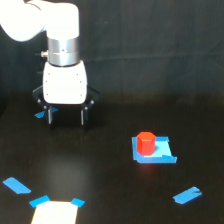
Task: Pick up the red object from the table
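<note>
The red object (146, 143) is a short red-orange cylinder standing upright on a flat blue square patch (155, 151) on the dark table (110, 170), right of centre in the exterior view. My gripper (66, 116) hangs from the white arm at the upper left, fingers pointing down, open and empty. It is well to the left of the cylinder and farther back, with nothing between its fingers.
Blue tape pieces lie at the front left (16, 185) and front right (187, 195). A pale rectangular patch (55, 213) with blue corners sits at the bottom edge. Another blue scrap (40, 115) shows beside the gripper's left finger.
</note>
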You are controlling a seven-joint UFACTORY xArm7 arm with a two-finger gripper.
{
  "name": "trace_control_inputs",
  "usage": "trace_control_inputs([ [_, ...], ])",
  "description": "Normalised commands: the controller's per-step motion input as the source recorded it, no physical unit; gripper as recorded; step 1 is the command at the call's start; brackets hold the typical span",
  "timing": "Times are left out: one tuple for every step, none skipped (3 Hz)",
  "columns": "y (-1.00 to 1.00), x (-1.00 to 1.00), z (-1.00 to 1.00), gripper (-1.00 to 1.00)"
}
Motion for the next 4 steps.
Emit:
trace_control_inputs([
  [-0.57,1.0,-0.96,1.0],
  [-0.33,0.88,-1.0,0.44],
  [-0.36,1.0,-1.0,0.91],
  [-0.41,1.0,-0.66,-0.72],
])
